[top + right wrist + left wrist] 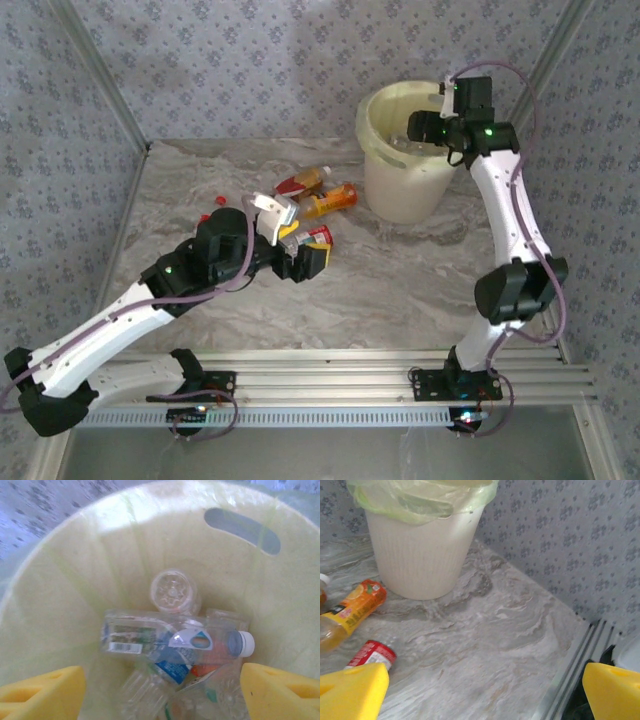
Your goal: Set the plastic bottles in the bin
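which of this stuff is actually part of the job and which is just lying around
Job:
pale yellow round plastic bin
orange-labelled plastic bottle lying near it
red-labelled clear bottle
clear crushed bottles already in the bin

Not the job:
grey marbled tabletop
metal rails at the near edge
patterned wall

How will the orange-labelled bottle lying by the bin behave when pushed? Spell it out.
The orange-labelled bottle lies on its side on the smooth table, so it would probably roll or skid. It looks like thin plastic, so it is likely light and apt to dent when squeezed.
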{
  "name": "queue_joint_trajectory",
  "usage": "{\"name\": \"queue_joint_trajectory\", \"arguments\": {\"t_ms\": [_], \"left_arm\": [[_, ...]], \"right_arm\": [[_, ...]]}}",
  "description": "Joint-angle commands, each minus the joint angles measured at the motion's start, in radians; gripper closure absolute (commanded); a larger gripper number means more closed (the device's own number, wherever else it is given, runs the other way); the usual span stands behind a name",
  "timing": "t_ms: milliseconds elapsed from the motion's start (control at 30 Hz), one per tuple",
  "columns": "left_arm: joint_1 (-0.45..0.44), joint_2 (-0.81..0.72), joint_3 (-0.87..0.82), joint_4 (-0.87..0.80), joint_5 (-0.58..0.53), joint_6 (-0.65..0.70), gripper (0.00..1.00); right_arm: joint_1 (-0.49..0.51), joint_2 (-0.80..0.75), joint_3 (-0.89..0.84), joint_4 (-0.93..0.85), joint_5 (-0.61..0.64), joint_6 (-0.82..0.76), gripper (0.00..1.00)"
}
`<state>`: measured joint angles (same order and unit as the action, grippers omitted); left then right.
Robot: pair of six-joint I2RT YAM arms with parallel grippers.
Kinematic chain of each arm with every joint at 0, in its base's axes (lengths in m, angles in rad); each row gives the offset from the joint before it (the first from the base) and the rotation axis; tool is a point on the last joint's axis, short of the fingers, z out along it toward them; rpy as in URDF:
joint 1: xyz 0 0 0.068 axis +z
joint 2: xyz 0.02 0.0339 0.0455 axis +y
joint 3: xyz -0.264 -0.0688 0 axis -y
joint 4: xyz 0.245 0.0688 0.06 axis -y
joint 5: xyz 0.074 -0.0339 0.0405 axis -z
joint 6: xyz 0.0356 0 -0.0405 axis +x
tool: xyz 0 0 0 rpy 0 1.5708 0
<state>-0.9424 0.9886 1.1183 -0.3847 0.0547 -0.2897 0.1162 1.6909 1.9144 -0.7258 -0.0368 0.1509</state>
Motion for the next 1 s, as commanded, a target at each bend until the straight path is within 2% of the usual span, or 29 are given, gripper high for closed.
{"name": "queue_joint_trajectory", "arguments": {"t_ms": [0, 133, 300, 400, 567, 733, 800, 967], "left_arm": [[0.003, -0.028, 0.032, -0.135, -0.051, 0.104, 0.0], [0.004, -0.02, 0.043, -0.213, -0.079, 0.167, 0.0], [0.009, 0.017, 0.058, -0.278, -0.173, 0.195, 0.0], [0.036, 0.049, 0.064, -0.307, -0.189, 0.19, 0.0], [0.093, 0.106, 0.071, -0.348, -0.182, 0.2, 0.0], [0.169, 0.155, 0.067, -0.347, -0.062, 0.252, 0.0], [0.184, 0.184, 0.074, -0.348, -0.045, 0.285, 0.0], [0.227, 0.287, 0.099, -0.359, -0.036, 0.353, 0.0]], "right_arm": [[0.019, -0.115, -0.111, 0.104, -0.056, 0.037, 0.17], [0.046, -0.262, -0.31, 0.21, -0.118, 0.067, 0.16], [0.091, -0.415, -0.489, 0.251, -0.205, 0.087, 0.13], [0.123, -0.496, -0.577, 0.25, -0.236, 0.097, 0.11], [0.159, -0.609, -0.713, 0.261, -0.321, 0.111, 0.08], [0.16, -0.707, -0.903, 0.292, -0.396, 0.141, 0.0], [0.151, -0.737, -0.972, 0.32, -0.437, 0.176, 0.0], [0.143, -0.798, -1.074, 0.359, -0.429, 0.298, 0.0]]}}
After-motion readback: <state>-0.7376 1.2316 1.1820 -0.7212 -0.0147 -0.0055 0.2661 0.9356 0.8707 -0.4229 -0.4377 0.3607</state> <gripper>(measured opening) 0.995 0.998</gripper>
